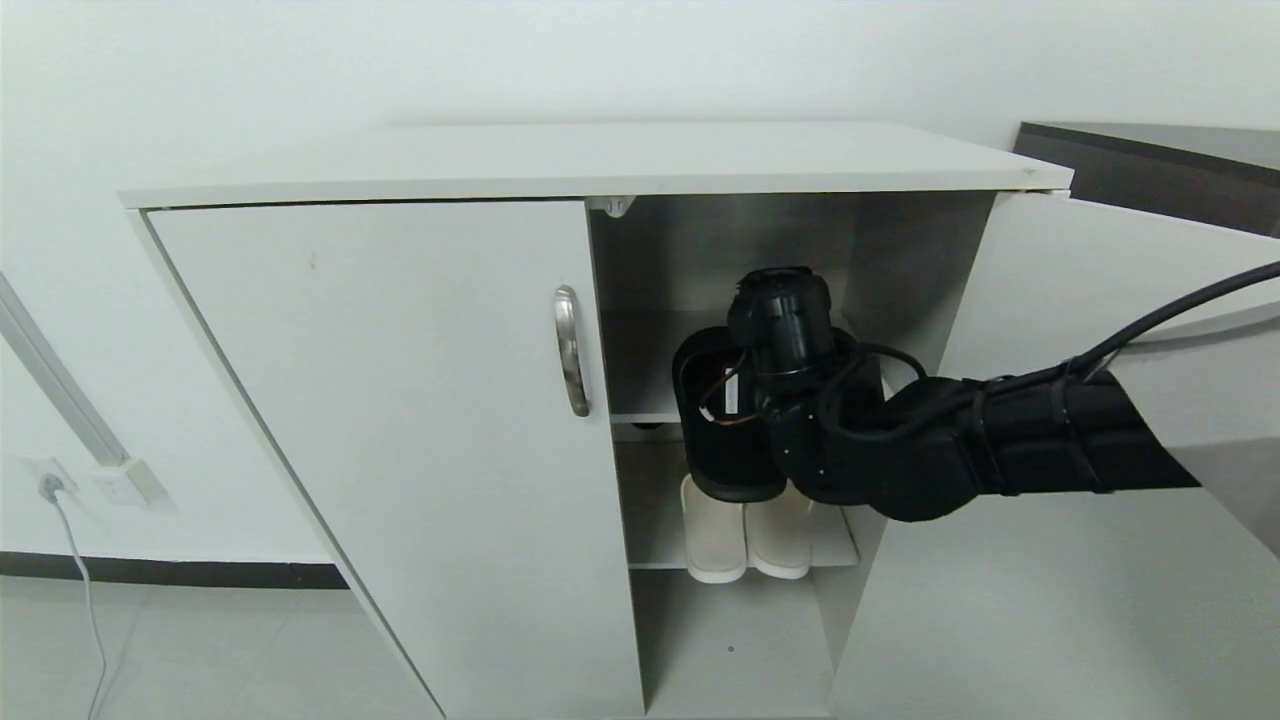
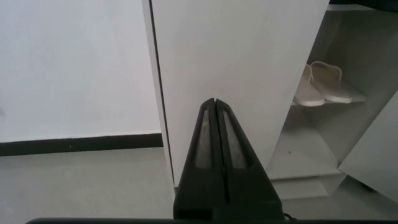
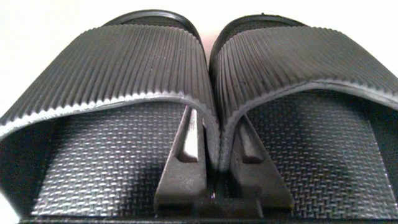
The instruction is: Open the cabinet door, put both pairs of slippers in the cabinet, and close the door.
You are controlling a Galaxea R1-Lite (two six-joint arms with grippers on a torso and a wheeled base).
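The right end effector [image 3: 214, 155] is clenched on the touching inner edges of the black ribbed rubber slippers [image 1: 715, 440]. It holds them steeply tilted at the front of the upper shelf [image 1: 640, 408] inside the white wooden cabinet [image 1: 600, 160], above the white foam slippers [image 1: 745, 535]. That thin pinch could let one slide out. If released now, the pair would probably tip off the shelf lip onto the white ones. The left end effector [image 2: 214, 143] is closed and empty.

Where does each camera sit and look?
Head: atop the robot, looking down at the cabinet; right arm shows inside.
Left wrist: on the left arm, facing the closed door; left gripper shut.
Right wrist: on the right arm, against the black slippers; right gripper clamps them.
Shared: head and left wrist both show the white slippers.
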